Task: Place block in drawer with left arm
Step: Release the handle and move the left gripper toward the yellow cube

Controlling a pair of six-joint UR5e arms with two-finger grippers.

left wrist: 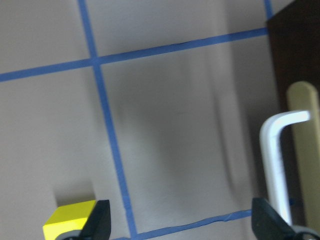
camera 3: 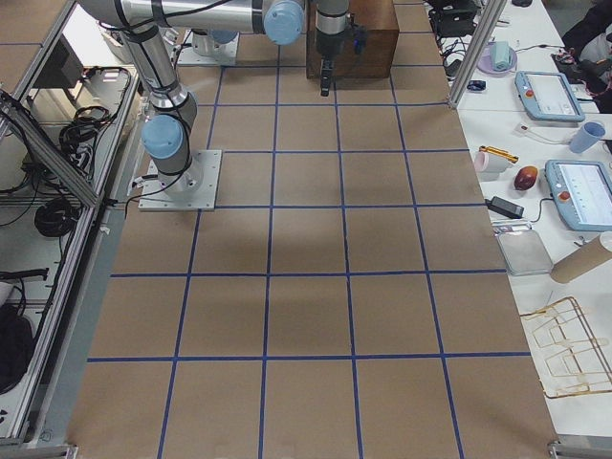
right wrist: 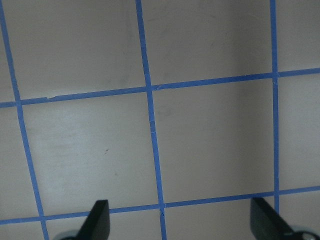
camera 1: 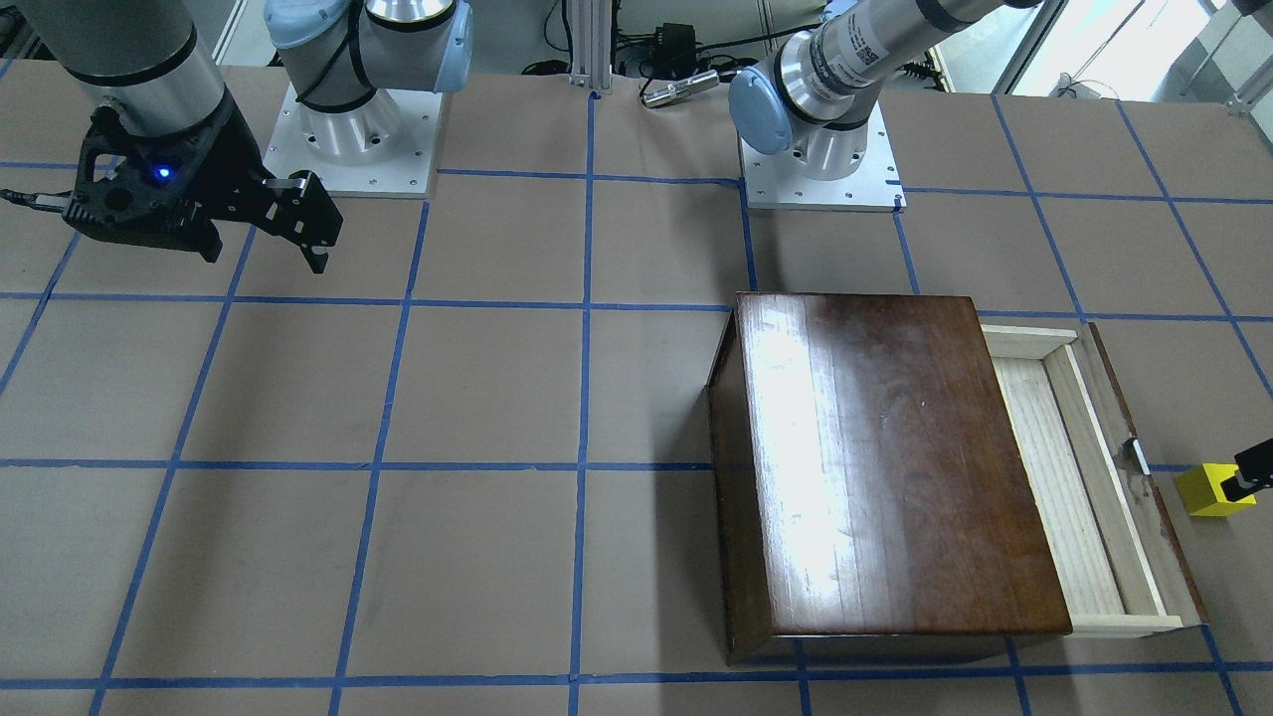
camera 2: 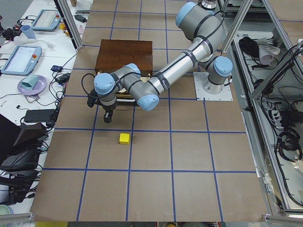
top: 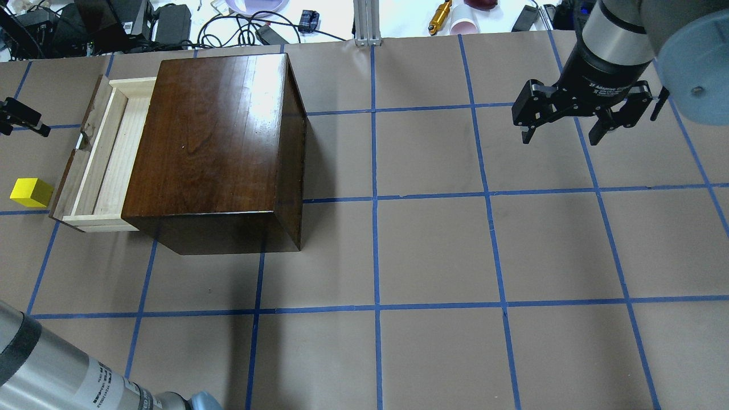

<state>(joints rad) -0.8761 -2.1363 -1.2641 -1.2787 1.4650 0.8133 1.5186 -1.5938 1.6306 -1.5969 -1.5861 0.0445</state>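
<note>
Block (top: 31, 192) sits near the table's (top: 433, 250) left edge, just beside the open drawer (top: 108, 154); likely light and rigid, so pinch two flat sides with your left gripper (left wrist: 182, 222), released like the right gripper (top: 562, 135)

Left hand (left wrist: 182, 222) and right hand (top: 561, 135) both point downward, each splayed wide, holding nothing.

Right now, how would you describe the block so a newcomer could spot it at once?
Find the big glossy dark-brown box on the table; its pale drawer is pulled out on one side. Just beyond the drawer's dark front sits the block. It is a small cube, the only bright yellow thing on the table.
</note>
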